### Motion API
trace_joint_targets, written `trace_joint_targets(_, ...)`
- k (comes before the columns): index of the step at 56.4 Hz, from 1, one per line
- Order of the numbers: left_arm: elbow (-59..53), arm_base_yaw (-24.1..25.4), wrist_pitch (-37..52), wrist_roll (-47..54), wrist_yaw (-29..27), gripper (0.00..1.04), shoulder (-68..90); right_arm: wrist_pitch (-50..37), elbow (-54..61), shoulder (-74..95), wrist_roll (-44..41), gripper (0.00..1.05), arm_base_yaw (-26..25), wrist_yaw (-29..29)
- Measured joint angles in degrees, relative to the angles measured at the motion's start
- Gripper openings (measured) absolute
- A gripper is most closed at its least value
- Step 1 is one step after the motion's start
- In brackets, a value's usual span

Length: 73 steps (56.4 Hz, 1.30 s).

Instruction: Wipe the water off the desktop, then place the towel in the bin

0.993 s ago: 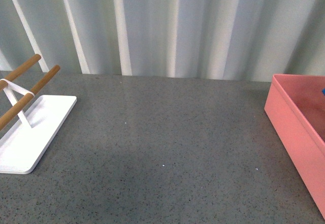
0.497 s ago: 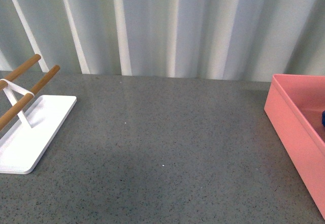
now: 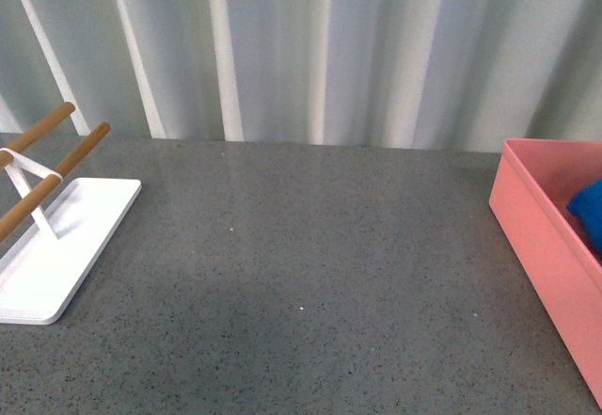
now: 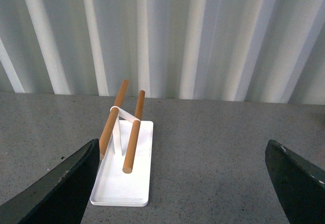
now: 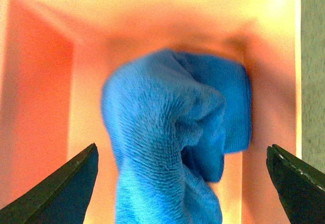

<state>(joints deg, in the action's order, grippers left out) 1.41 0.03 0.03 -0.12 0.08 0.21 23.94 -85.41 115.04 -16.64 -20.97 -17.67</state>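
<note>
Lying bunched inside the bin (image 5: 45,107), the towel (image 5: 167,132) is seen from above in the right wrist view, its blue fluffy folds heaped over the bin's floor and blurred at the edges. The right claw (image 5: 183,193) is held above it with its two dark fingers (image 5: 61,193) spread wide apart, one at each side of the picture, and nothing is gripped between them; the towel is not touched by either finger.

In the front view, only a small blue part of the towel (image 3: 588,210) is seen over the bin's near wall (image 3: 546,255), at the far right edge of the desk (image 3: 301,274). The bin is set on the desk's right side, cut off by the picture's edge. No arm is shown in that view.

At the left of the desk a white tray (image 3: 56,246) is placed, with two wooden rods (image 3: 42,194) carried on a white upright. The tray and the bin are well apart, with the dark speckled surface between them.

In the left wrist view the left claw (image 4: 183,188) is held open above the desk, its dark fingers (image 4: 56,188) wide apart and nothing between them. The white tray (image 4: 124,178) and its rods (image 4: 133,132) are seen beyond it, before a pale ribbed wall (image 4: 162,36).
</note>
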Motion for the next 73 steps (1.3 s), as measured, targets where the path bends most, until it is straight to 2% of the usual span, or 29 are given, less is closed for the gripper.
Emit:
trace_joint_targets(9, 0.0, 0.0, 0.0, 0.0, -0.02, 0.98, 0.0, -7.13, 4.7, -9.33, 3.37, 0.98, 3.5, -4.66)
trace_joint_targets(16, 0.0, 0.0, 0.0, 0.0, -0.02, 0.98, 0.0, -13.38, 14.23, -20.72, 4.22, 0.98, 6.93, -8.11)
trace_joint_targets(29, 0.0, 0.0, 0.0, 0.0, 0.0, 0.98, 0.0, -27.34, 33.05, -37.27, 1.73, 0.98, 11.21, 0.02)
trace_joint_targets(41, 0.0, 0.0, 0.0, 0.0, 0.0, 0.98, 0.0, -37.0, 51.54, -50.25, -3.85, 0.97, 18.64, 7.65)
trace_joint_targets(45, 0.0, 0.0, 0.0, 0.0, 0.02, 0.98, 0.0, -51.87, 60.11, -52.57, 1.22, 0.86, 20.5, 15.02)
trace_joint_targets(47, 0.0, 0.0, 0.0, 0.0, 0.0, 0.98, -0.02, -58.77, 64.81, -54.51, 4.68, 0.79, 20.72, 16.59)
trace_joint_targets(51, 0.0, 0.0, 0.0, 0.0, -0.07, 0.98, 0.02, -64.54, 71.32, -59.3, 10.29, 0.67, 20.74, 17.25)
trace_joint_targets(59, 0.0, 0.0, 0.0, 0.0, -0.04, 0.98, -0.02, -64.41, 76.65, -65.48, 13.99, 0.42, 20.79, 17.2)
trace_joint_targets(71, 0.0, 0.0, 0.0, 0.0, -0.07, 0.98, -0.02, -61.0, 80.04, -72.04, 15.17, 0.04, 20.81, 17.2)
trace_joint_targets(73, 0.0, 0.0, 0.0, 0.0, -0.07, 0.98, -0.02, -60.43, 80.39, -73.07, 15.23, 0.03, 20.85, 17.22)
